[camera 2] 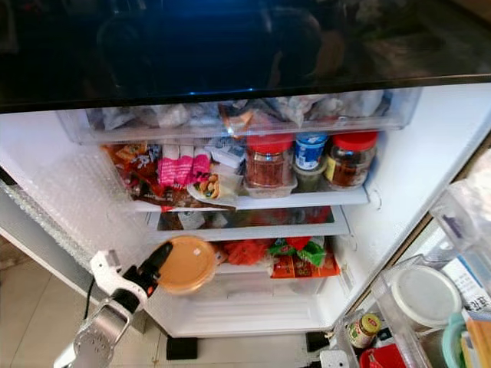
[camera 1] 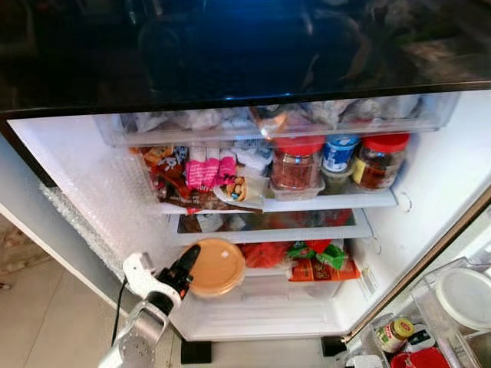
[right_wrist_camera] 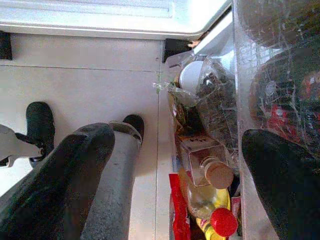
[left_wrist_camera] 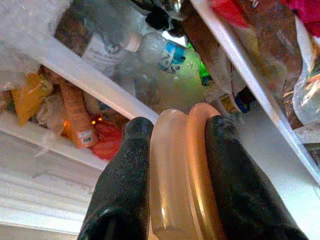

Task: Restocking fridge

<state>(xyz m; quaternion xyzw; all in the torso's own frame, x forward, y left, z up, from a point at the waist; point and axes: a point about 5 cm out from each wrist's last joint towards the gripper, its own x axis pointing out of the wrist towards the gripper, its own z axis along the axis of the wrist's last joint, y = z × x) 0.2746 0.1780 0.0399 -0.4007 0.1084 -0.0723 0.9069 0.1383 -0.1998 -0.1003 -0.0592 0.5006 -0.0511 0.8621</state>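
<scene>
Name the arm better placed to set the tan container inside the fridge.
Left. The left gripper is already shut on the tan container, held at the fridge's lower shelf. The right gripper hangs idle over the floor beside the door bins.

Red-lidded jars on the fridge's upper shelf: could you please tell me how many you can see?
2. One red-lidded jar stands left of the blue-capped container, the other right of it, by the fridge wall. Others may be hidden behind.

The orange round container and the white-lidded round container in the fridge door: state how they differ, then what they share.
The orange round container is clamped between the left gripper fingers at the lower shelf; the white-lidded container rests untouched in the door bin. The orange one is tilted on edge; the white-lidded one lies flat. Both are round and shallow.
</scene>
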